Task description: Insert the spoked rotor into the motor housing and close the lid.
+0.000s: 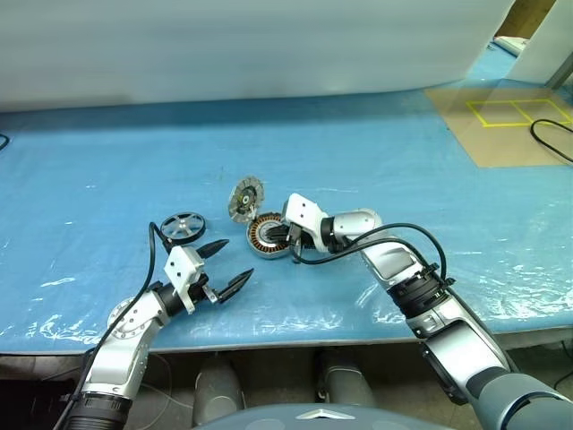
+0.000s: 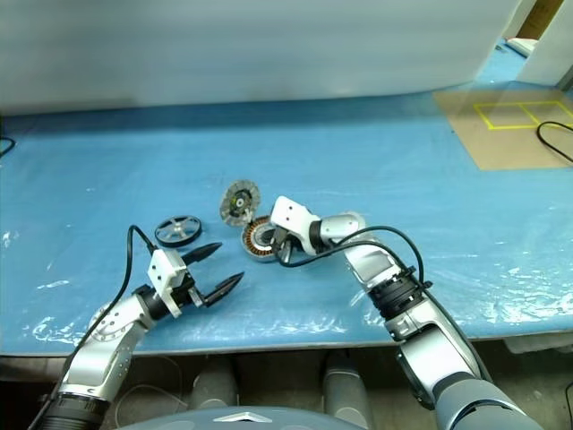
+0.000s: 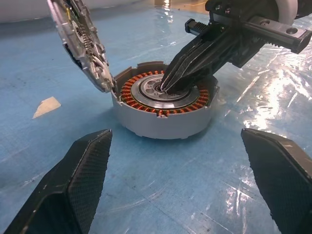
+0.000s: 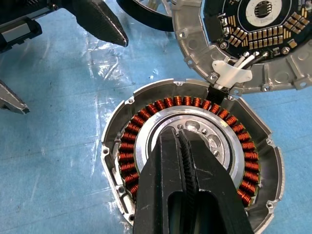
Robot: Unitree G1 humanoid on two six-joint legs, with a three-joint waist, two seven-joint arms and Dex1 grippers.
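The motor housing (image 1: 267, 235) lies flat on the blue table, its copper windings (image 4: 127, 146) ringing a pale centre. The lid (image 1: 244, 197) stands tilted up at the housing's far edge, joined to it by a white connector (image 4: 231, 74), circuit-board side facing the housing. The spoked rotor (image 1: 183, 226) lies flat to the left of both. My right gripper (image 4: 178, 135) is shut with nothing between its fingers, its tips resting on the housing's pale centre. My left gripper (image 1: 224, 266) hangs open in front of the rotor, pointing toward the housing and apart from it, holding nothing.
A brown board (image 1: 510, 121) with yellow tape lines lies at the far right, with a black cable (image 1: 553, 139) on it. The table's front edge (image 1: 295, 339) runs beneath both arms. A pale scrap (image 3: 46, 107) lies left of the housing.
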